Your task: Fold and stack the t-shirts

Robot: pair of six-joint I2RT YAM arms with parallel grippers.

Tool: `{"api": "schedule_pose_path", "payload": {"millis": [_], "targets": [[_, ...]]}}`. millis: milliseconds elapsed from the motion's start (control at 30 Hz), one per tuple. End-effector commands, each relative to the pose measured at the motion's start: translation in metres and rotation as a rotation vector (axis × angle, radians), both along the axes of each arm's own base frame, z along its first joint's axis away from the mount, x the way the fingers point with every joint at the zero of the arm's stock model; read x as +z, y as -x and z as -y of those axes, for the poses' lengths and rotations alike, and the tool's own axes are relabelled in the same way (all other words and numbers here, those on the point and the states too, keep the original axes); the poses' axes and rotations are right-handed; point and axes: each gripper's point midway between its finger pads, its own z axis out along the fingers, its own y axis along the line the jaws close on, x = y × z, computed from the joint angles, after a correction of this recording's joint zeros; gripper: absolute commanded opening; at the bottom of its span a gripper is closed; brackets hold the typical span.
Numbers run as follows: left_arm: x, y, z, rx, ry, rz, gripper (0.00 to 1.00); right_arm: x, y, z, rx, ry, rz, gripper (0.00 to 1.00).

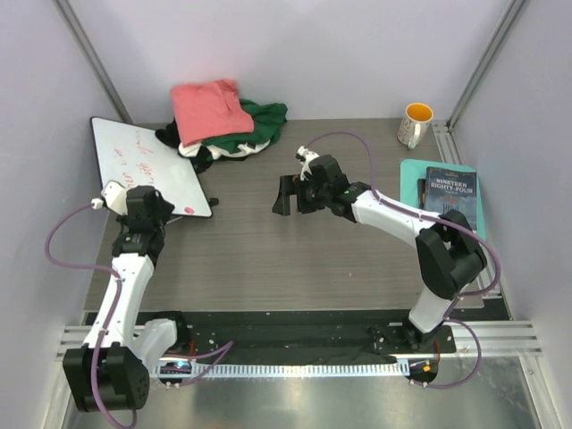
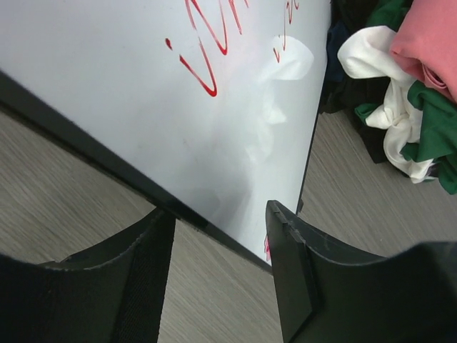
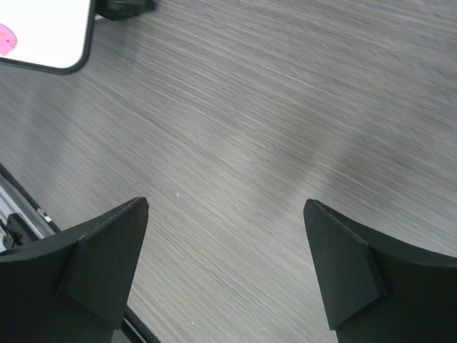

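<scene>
The t-shirts (image 1: 228,121) are in one heap at the far side of the tabletop (image 1: 295,259), a bit left of the middle. The pink shirt (image 1: 207,109) lies on top and looks roughly folded. The green shirt (image 1: 259,121) pokes out from under it on the right. The white shirt (image 2: 371,64) and the black shirt (image 1: 192,154) are scrunched up at the near edge of the heap. I think the job has hardly begun. At most one shirt is folded. The other three need to be pulled out, laid flat, folded and stacked.

Just left of the heap lies a white board (image 1: 147,165) with red writing. The black shirt touches its far right corner.

The left end effector (image 2: 220,214) hangs over the near right edge of the board. Its jaws are partly open and hold nothing.

The right end effector (image 3: 225,206) hangs over bare tabletop near the middle, a little way in front of the heap. Its jaws are wide open and empty too.

No shirt is in any grip, so a first pick from the heap comes next, I think.

Far to the right stands a mug (image 1: 416,123). A book (image 1: 450,190) lies nearer, by the right edge.
</scene>
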Motion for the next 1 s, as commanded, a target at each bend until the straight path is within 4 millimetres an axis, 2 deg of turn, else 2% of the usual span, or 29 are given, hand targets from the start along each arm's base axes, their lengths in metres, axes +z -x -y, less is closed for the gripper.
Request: {"api": "schedule_pose_path", "payload": {"millis": [0, 200, 300, 333, 400, 433, 467, 567, 767, 967], "targets": [[0.021, 0.005, -0.007, 0.028, -0.035, 0.027, 0.57, 0.022, -0.013, -0.017, 0.03, -0.029, 0.051, 0.96], [0.028, 0.002, -0.008, 0.018, -0.056, 0.012, 0.59, 0.024, -0.024, -0.026, 0.038, -0.033, 0.062, 0.97], [0.029, 0.0, -0.008, 0.014, -0.062, -0.002, 0.59, 0.021, -0.032, -0.038, 0.056, -0.042, 0.053, 0.97], [0.029, -0.001, -0.008, 0.015, -0.063, -0.002, 0.59, 0.03, -0.037, -0.045, 0.064, -0.056, 0.065, 0.97], [0.029, -0.001, -0.01, 0.022, -0.064, -0.003, 0.59, 0.027, -0.036, -0.054, 0.088, -0.052, 0.053, 0.97], [0.027, 0.0, -0.01, 0.027, -0.064, -0.008, 0.59, 0.034, -0.039, -0.058, 0.092, -0.057, 0.069, 0.97], [0.023, 0.001, -0.011, 0.033, -0.065, -0.018, 0.59, 0.034, -0.038, -0.062, 0.099, -0.054, 0.068, 0.97], [0.017, 0.003, -0.012, 0.046, -0.06, -0.026, 0.59, 0.039, -0.037, -0.062, 0.102, -0.054, 0.08, 0.97], [0.009, 0.007, -0.014, 0.075, -0.049, -0.026, 0.57, 0.035, -0.033, -0.056, 0.097, -0.035, 0.084, 0.97], [-0.003, 0.009, -0.013, 0.08, -0.035, -0.052, 0.49, 0.019, -0.033, -0.055, 0.105, -0.014, 0.073, 0.97]]}}
